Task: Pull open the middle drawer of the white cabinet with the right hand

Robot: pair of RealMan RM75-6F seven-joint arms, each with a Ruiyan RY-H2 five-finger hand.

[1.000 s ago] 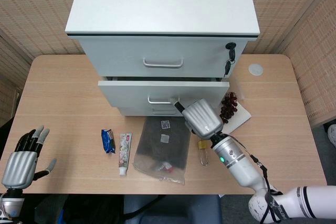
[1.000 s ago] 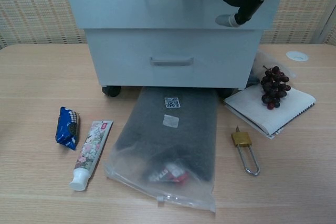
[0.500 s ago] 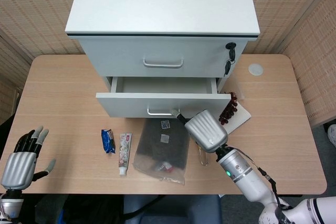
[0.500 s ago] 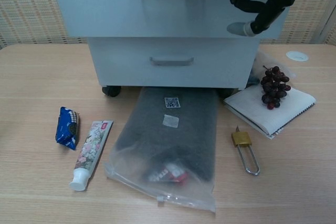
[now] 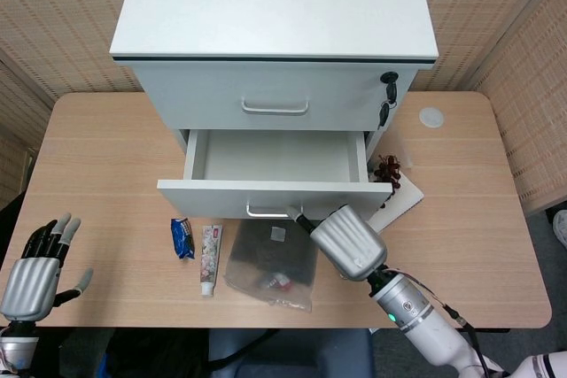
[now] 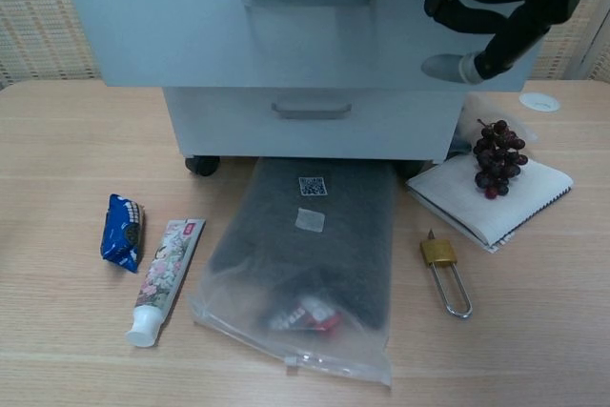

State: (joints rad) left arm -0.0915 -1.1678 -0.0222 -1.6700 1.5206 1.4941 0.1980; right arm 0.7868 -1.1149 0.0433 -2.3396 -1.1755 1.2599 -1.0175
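My right hand [image 5: 348,242] hooks the handle [image 5: 270,212] of the middle drawer [image 5: 275,185] (pulled well out of the white cabinet [image 5: 275,33]); my left hand [image 5: 35,272] hangs released, far left.

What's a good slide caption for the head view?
Right hand hooks the middle drawer handle of the white cabinet, drawer pulled open.

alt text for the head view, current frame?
The right hand hooks a finger on the handle of the white cabinet's middle drawer, which is pulled well out and looks empty. The left hand hovers open at the table's near-left corner.
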